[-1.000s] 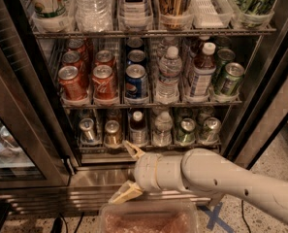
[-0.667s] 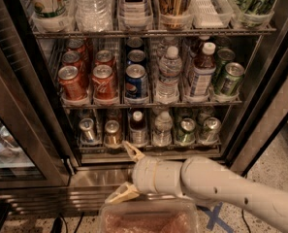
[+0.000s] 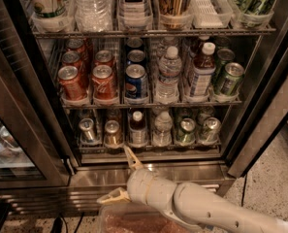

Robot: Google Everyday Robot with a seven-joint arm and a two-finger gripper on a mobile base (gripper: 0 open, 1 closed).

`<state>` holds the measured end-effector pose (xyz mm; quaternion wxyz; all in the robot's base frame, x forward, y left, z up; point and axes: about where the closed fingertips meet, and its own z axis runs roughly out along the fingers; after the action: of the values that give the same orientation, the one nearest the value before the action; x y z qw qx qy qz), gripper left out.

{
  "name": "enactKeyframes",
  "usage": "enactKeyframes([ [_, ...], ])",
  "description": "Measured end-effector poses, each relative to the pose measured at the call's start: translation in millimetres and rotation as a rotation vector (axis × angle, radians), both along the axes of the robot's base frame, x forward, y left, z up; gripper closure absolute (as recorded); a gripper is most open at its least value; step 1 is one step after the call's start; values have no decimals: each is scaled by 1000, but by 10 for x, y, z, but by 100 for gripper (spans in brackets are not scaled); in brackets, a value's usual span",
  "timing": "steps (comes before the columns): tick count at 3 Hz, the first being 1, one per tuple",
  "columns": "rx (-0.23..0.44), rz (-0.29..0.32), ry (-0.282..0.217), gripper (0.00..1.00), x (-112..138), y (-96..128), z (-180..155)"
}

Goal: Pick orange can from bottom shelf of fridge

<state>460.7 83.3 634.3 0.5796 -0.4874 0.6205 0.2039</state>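
Observation:
The fridge (image 3: 260, 130) stands open in front of me with wire racks of drinks. The orange can (image 3: 112, 133) stands upright on the bottom shelf (image 3: 148, 155), second lane from the left, next to a silver-grey can (image 3: 88, 130). My gripper (image 3: 123, 174) hangs in front of the steel base, below the shelf and a little right of the orange can. Its two cream fingers are spread wide, one fingertip (image 3: 129, 154) up at the shelf's front edge, the other pointing left (image 3: 104, 198). It holds nothing.
On the bottom shelf, a brown bottle (image 3: 138, 127), a water bottle (image 3: 163, 129) and green cans (image 3: 186, 131) stand right of the orange can. Red cola cans (image 3: 103, 83) and a blue can (image 3: 136, 83) sit on the rack above. The open door frame (image 3: 22, 125) is at left.
The gripper and arm have shifted slightly left and lower in front of the fridge base. The cans have not moved.

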Motion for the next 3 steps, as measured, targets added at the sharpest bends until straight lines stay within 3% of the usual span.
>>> enactKeyframes([
  [1,38,-101,16,0,101,-68,-130],
  [2,12,-200,43,0,204,-179,-261],
  [3,12,-200,43,0,205,-179,-261],
])
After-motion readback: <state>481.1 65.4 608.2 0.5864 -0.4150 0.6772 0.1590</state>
